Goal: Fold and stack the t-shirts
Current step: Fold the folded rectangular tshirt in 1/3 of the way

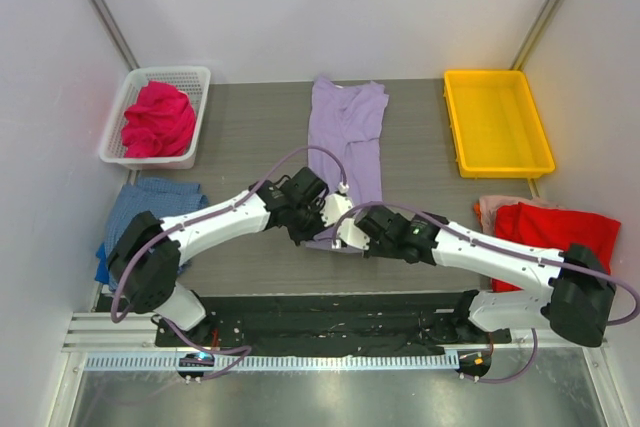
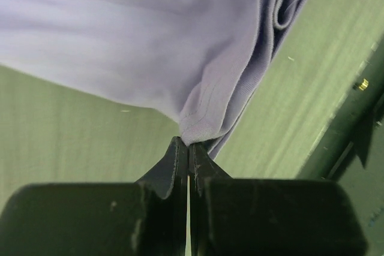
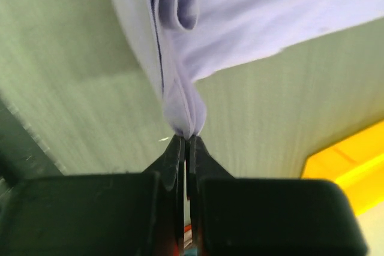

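Lavender t-shirt [image 1: 347, 137] lies mid-surface [image 1: 240, 147], its near hem pinched by your tightly closed left gripper [image 2: 189, 145] and right gripper [image 3: 186, 139] (keep them level), so lift evenly toward the collar.

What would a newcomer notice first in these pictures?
The left gripper and right gripper both pinch the near edge of the lavender t-shirt at the centre. A bright yellow tray sits at the far right, a magenta t-shirt in a white basket at the far left.
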Controlling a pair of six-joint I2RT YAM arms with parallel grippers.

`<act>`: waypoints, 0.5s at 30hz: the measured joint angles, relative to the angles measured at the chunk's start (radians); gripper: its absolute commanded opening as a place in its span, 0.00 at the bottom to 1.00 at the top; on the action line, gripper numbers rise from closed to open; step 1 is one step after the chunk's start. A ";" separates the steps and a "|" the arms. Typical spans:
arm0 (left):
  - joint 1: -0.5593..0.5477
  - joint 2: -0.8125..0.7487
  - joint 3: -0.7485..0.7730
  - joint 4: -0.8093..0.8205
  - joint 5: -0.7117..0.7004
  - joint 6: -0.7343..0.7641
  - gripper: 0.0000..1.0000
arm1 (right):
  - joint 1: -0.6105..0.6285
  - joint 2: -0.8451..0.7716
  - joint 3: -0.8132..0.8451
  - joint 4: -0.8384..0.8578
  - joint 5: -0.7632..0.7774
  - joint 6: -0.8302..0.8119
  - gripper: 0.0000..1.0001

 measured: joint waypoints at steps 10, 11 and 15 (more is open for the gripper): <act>0.124 0.003 0.102 0.024 -0.059 0.051 0.00 | -0.126 0.010 0.109 0.105 0.054 -0.055 0.01; 0.138 0.014 0.121 0.028 -0.060 0.056 0.00 | -0.147 0.021 0.120 0.119 0.052 -0.063 0.01; 0.182 0.092 0.198 0.054 -0.064 0.074 0.00 | -0.226 0.094 0.166 0.169 0.031 -0.105 0.01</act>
